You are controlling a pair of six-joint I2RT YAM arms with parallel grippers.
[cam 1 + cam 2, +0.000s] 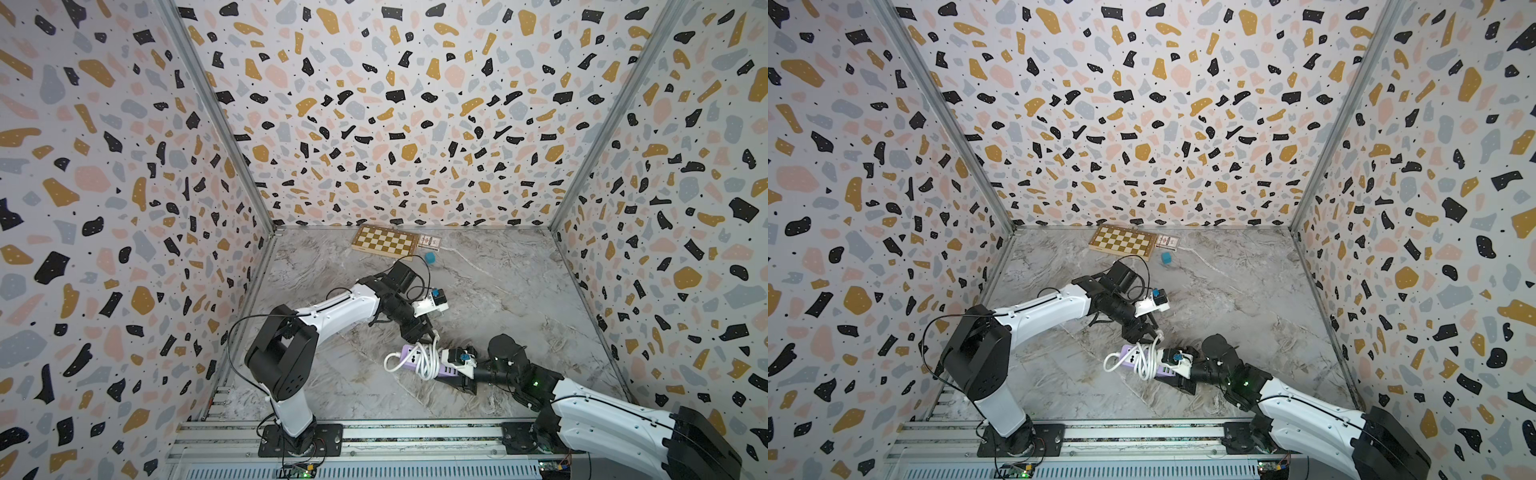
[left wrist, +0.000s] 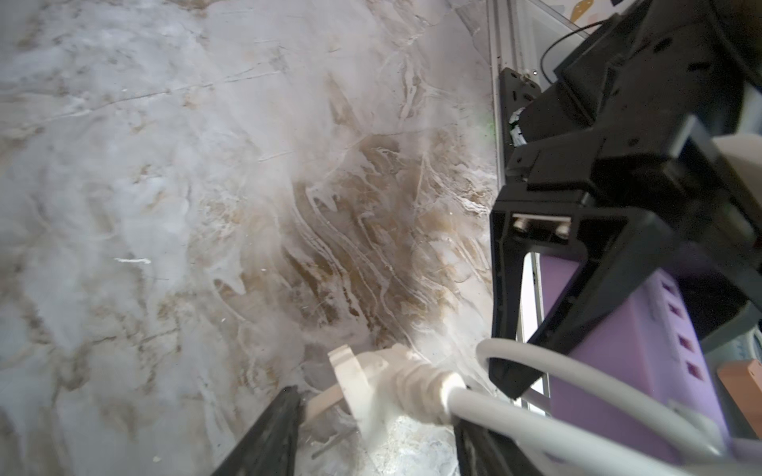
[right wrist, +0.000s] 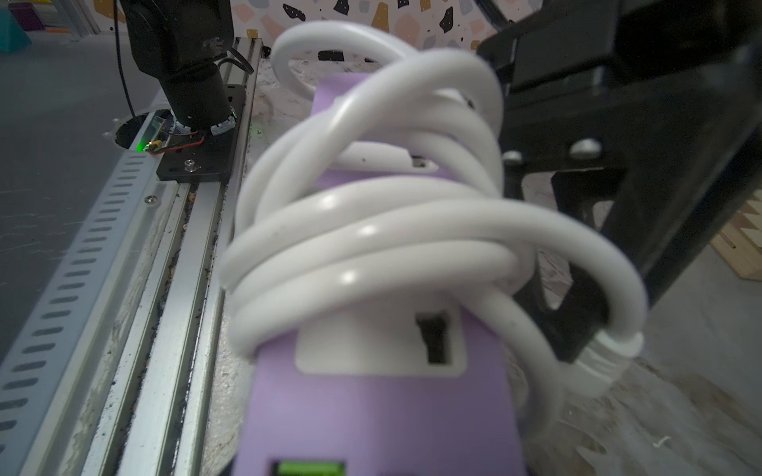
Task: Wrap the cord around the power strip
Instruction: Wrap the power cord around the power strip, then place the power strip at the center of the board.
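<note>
The left jaws are standing apart with the plug [image 2: 371, 383] lying free between them, while the right jaws are clamping the end of the power strip [image 3: 371, 412], the cord [image 3: 371, 247] coiling round it just ahead. So the left jaws ought to be backing off straight, snagging no loop. The marbled counter [image 1: 498, 291] is lying glossy beneath both jaws — terrazzo walls [image 1: 374, 124] standing beyond.
</note>
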